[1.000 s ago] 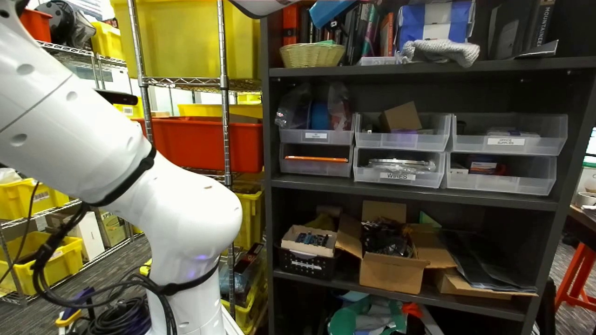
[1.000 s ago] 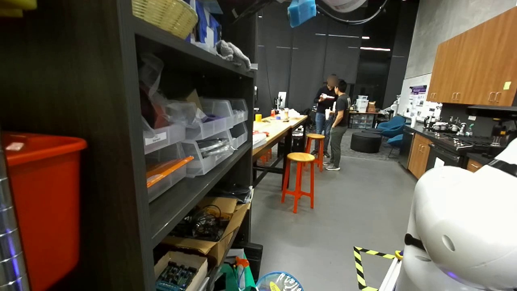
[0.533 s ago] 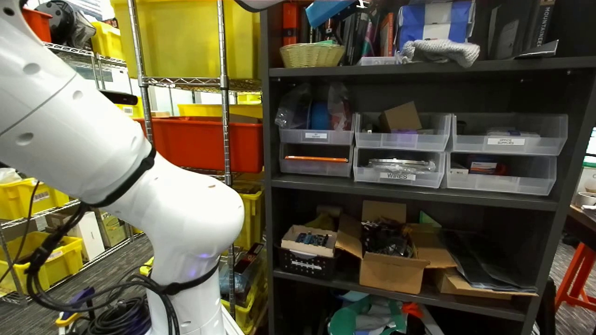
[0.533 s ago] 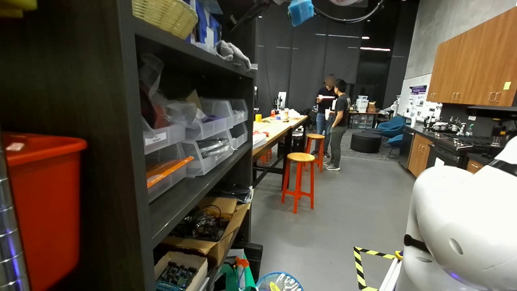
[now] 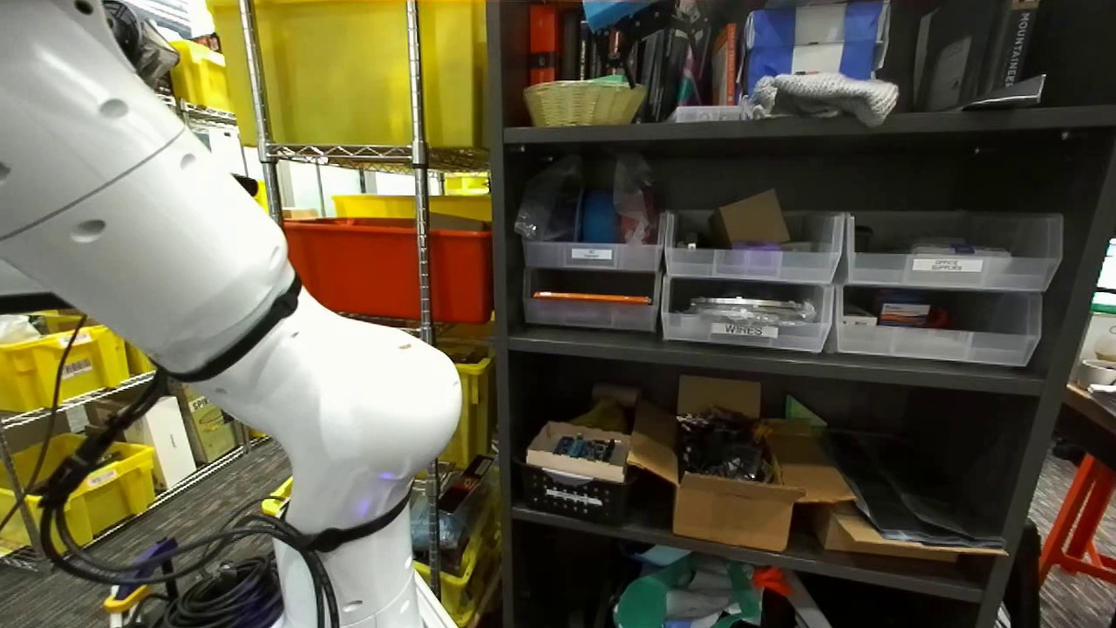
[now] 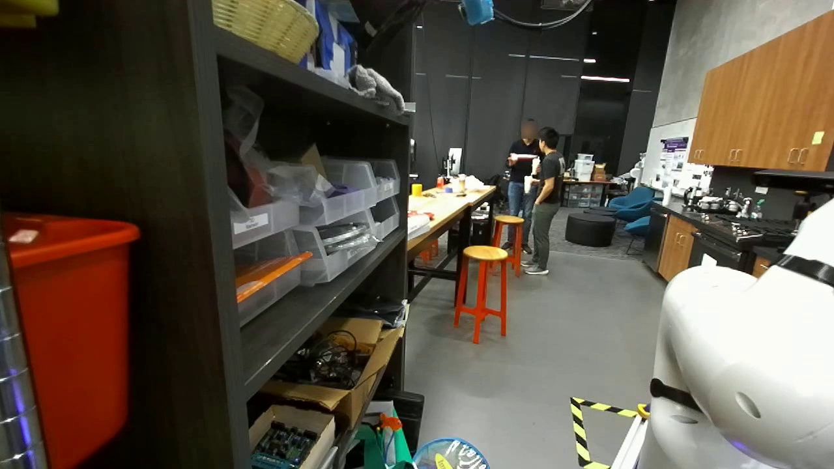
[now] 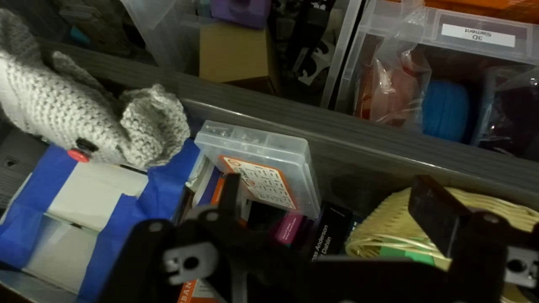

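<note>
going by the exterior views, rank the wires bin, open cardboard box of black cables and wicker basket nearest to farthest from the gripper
1. Wicker basket: on the shelf under the gripper.
2. Wires bin: one level down, middle of the lower row.
3. Open cardboard box: two levels down, near the middle.

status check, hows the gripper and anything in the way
Gripper open, nothing held. Basket partly behind one finger in wrist view, contact unclear. Plastic case beside the other finger there, possibly in the way.
</note>
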You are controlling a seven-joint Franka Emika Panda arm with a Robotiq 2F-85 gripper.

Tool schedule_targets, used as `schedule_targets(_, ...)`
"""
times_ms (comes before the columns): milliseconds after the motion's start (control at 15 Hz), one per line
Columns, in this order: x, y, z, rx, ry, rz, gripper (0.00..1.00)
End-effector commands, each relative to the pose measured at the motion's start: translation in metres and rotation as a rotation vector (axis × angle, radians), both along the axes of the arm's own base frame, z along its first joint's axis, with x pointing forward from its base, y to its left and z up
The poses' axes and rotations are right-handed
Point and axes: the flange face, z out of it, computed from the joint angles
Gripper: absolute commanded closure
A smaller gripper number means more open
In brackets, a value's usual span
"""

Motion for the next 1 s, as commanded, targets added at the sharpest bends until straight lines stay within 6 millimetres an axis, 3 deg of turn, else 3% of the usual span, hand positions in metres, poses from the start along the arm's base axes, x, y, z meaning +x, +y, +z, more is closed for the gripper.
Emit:
schedule_targets(0,0.018,-0.001,0.010,-0.001,0.048,0.033,0.00)
schedule_targets(400,0.020,0.019,0.022,-0.027,0.062,0.107,0.00)
schedule_targets(933,-0.004,0.065,0.039,-0.113,0.021,0.289,0.00)
